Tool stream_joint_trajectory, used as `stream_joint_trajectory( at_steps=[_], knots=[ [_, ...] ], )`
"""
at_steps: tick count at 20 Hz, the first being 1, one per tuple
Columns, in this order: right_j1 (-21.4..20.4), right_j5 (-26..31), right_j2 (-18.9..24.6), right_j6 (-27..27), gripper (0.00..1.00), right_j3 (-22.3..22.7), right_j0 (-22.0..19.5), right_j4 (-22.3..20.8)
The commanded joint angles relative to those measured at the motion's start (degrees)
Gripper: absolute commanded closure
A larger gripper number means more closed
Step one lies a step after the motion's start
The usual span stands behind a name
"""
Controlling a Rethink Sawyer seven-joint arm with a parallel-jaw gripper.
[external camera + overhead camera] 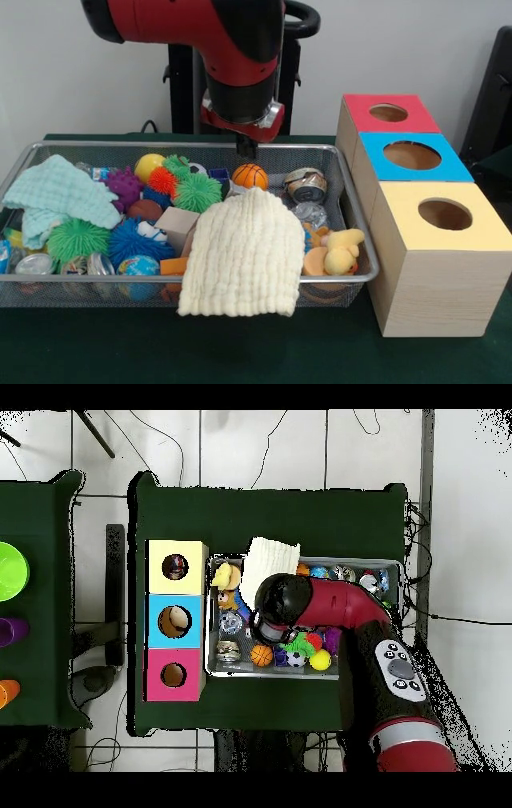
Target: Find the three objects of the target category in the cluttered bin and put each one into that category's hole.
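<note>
A wire mesh bin (pixel 96 278) holds mixed clutter. My gripper (pixel 246 149) hangs over the bin's back middle, just above a small basketball (pixel 250 175), and it holds nothing that I can see. Right of the ball lies a crushed can (pixel 306 185), and a plush duck (pixel 340 250) sits near the front right corner. A cream cloth (pixel 244 252) drapes over the front rim. Spiky balls, green (pixel 197 192) and purple (pixel 124 186), lie left of centre. In the overhead view the arm (pixel 320 604) hides the gripper; the basketball (pixel 262 655) shows beside it.
Three wooden boxes stand right of the bin, with holes in a red top (pixel 389 113), a blue top (pixel 412 155) and a yellow top (pixel 445 214). A mint cloth (pixel 56 196) covers the bin's left end. A green bowl (pixel 8 570) sits on a separate table.
</note>
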Motion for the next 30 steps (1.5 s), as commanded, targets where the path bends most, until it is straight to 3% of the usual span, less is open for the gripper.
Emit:
stream_joint_trajectory(
  at_steps=[1,30],
  knots=[
    [1.2,5.4,6.4,-12.3,1.00,-4.6,-2.6,-2.4],
    [5.8,12.3,12.0,-22.2,1.00,-12.4,-8.2,-7.9]
  ],
)
